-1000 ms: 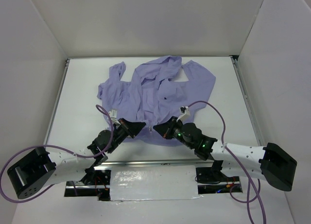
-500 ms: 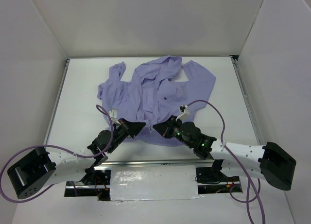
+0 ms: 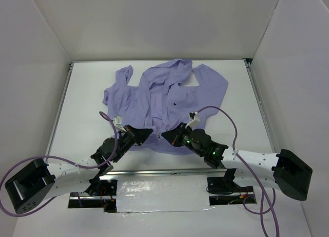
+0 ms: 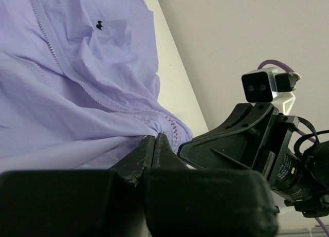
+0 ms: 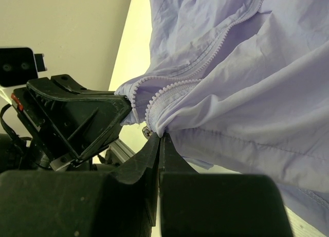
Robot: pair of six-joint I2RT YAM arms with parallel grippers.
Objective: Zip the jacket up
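— While the lavender jacket point(image 3: 164, 101) is lying spread on the white tabletop point(image 3: 87, 108), where are the two arms working?

— Both are working at its near hem. The left gripper point(image 3: 146, 133) is pointing in from the left and the right gripper point(image 3: 167, 135) from the right. Their tips are sitting close together at the bottom of the front opening.

— Are they holding anything?

— Yes, both. In the left wrist view the two fingers are pressing flat against each other with a fold of the hem pinched at the tips, so the left gripper is clamping the jacket. In the right wrist view the fingers are likewise closed tight, biting the bunched fabric right where the zipper teeth point(image 5: 169, 90) are curling to their lower end.

— Is the slider showing?

— A small metallic piece point(image 5: 147, 130) is peeking out just beside the right fingertips. It may be the slider, but it is too small to tell.

— And how is the rest of the garment lying?

— The hood point(image 3: 169, 72) is pointing toward the far edge of the tabletop, and the sleeves are folding in at either side. The front is lying open, with the tiny dark chest mark point(image 3: 174, 103) showing on the panel to the right of the opening. Near the hem the fabric is gathering into creases that are running toward the two grips.
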